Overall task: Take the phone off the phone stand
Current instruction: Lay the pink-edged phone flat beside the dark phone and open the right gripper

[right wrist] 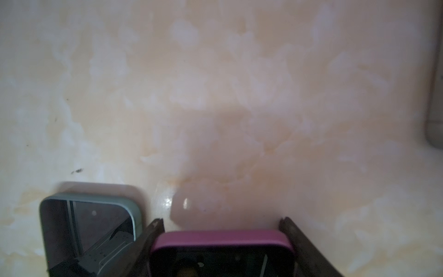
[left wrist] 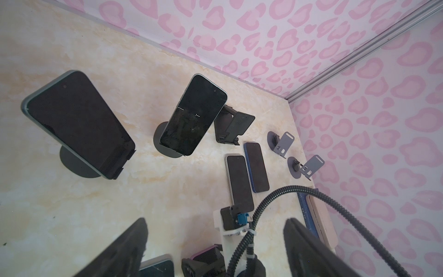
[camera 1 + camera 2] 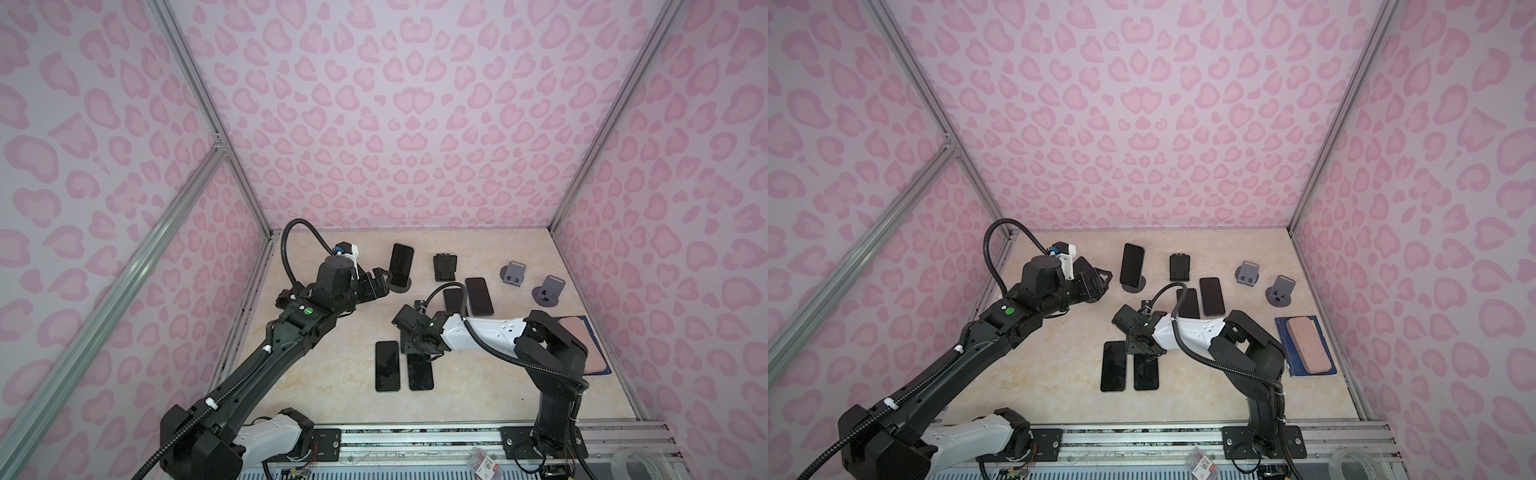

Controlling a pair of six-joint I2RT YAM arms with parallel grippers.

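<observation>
Looks still in both top views, left gripper (image 3: 377, 283) held above the table near the phone (image 3: 401, 264) propped on its phone stand (image 3: 404, 288); left wrist: jaws spread, empty, next up probably the right gripper letting go of its phone; right wrist: right gripper (image 1: 221, 224) clamped on a pink-edged phone (image 1: 223, 237) at the tabletop (image 1: 215, 96).

Pink leopard-print walls (image 3: 415, 104), beige marbled tbl (image 3: 332, 395), magenta-edged phone (image 1: 223, 236).

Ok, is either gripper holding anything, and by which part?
The right gripper grips the pink-edged phone by its long side edges, near one end. The left gripper is open and holds nothing.
</observation>
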